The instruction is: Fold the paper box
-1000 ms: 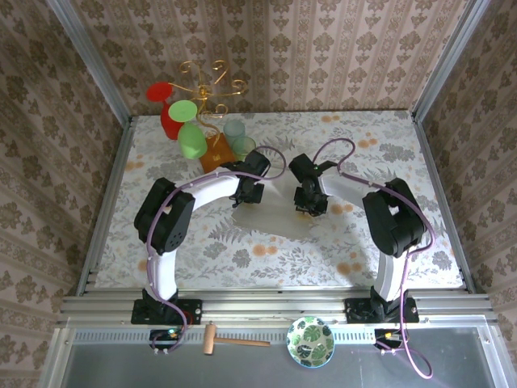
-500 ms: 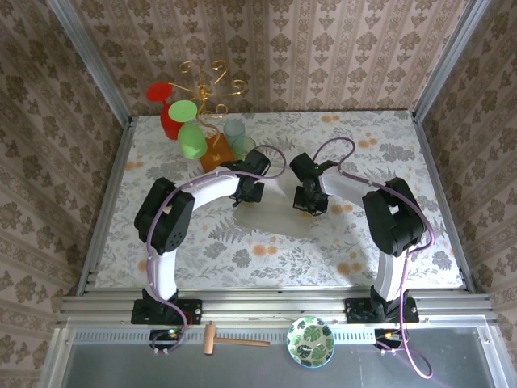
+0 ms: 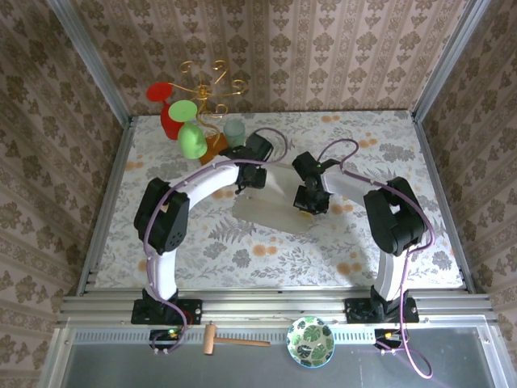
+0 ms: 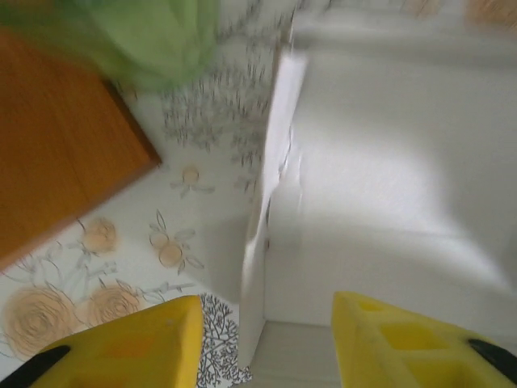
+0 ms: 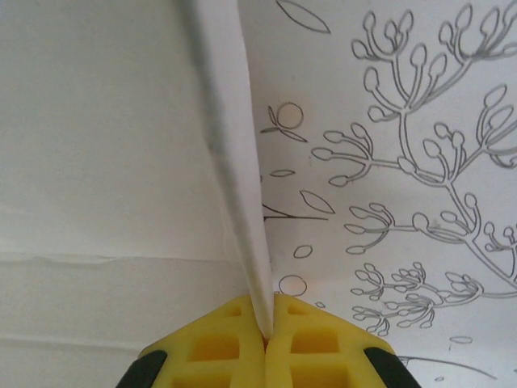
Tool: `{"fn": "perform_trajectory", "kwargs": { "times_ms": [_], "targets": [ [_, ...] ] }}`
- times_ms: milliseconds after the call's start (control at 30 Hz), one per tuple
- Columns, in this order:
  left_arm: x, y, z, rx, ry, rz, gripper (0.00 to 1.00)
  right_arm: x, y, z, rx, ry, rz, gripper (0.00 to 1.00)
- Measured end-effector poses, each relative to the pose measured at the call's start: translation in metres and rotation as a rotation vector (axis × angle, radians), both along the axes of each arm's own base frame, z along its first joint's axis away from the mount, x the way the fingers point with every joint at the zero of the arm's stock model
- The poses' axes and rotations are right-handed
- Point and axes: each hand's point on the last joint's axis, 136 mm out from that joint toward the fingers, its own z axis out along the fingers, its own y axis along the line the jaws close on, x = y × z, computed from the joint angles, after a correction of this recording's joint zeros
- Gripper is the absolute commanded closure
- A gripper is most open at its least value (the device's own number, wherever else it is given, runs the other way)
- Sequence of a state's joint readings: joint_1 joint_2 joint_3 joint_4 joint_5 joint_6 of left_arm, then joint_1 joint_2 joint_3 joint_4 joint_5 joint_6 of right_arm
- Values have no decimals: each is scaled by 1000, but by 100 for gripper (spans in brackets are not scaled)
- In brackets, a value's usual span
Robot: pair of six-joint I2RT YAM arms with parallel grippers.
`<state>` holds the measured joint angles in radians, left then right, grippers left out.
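Your right claw (image 5: pixel 265 319) is pressed together on a thin upright flap of the paper box (image 5: pixel 97 145). The flap's edge comes up from between the yellow fingers (image 5: pixel 218 347) and runs straight away from the claw. Left of that flap lies the box's flat pale panel, with a crease across it just ahead of the fingers. Right of the flap is the flower-printed counter (image 5: pixel 404 162).

Your left claw (image 4: pixel 266 343) stands spread, its two yellow fingers well apart and pinching nothing. A raised edge of the box runs forward from the gap between them, nearer the left finger and touching neither. The pale sheet spreads ahead and to the right of this claw. Ahead and to its left sit a brown wooden block (image 4: pixel 56 137) and a blurred green cup (image 4: pixel 153 36).

From above, the box lies flat on the counter between your two claws, one at each end.
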<state>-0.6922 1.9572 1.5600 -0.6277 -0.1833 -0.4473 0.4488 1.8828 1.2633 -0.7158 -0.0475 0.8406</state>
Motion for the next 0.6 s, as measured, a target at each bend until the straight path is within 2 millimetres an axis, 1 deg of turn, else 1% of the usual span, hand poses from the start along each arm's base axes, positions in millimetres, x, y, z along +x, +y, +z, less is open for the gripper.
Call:
{"fn": "perform_trajectory", "kwargs": {
  "times_ms": [100, 300, 400, 433, 500, 600],
  "targets": [
    [3, 1, 36, -36, -73, 26, 47, 0, 0, 0, 50, 28, -56, 100],
    [-4, 1, 129, -146, -259, 55, 48, -9, -3, -1, 169, 94, -206, 100],
    [-8, -3, 165, -198, -324, 51, 49, -17, -6, -2, 253, 134, -330, 100],
    [-10, -4, 175, -214, -341, 43, 49, -20, -6, -1, 279, 150, -379, 100],
    [-14, -6, 188, -237, -357, 21, 49, -23, -8, 1, 317, 172, -477, 100],
    [-25, -10, 195, -254, -343, -27, 48, -24, -7, 8, 376, 199, -644, 100]
  ]
}}
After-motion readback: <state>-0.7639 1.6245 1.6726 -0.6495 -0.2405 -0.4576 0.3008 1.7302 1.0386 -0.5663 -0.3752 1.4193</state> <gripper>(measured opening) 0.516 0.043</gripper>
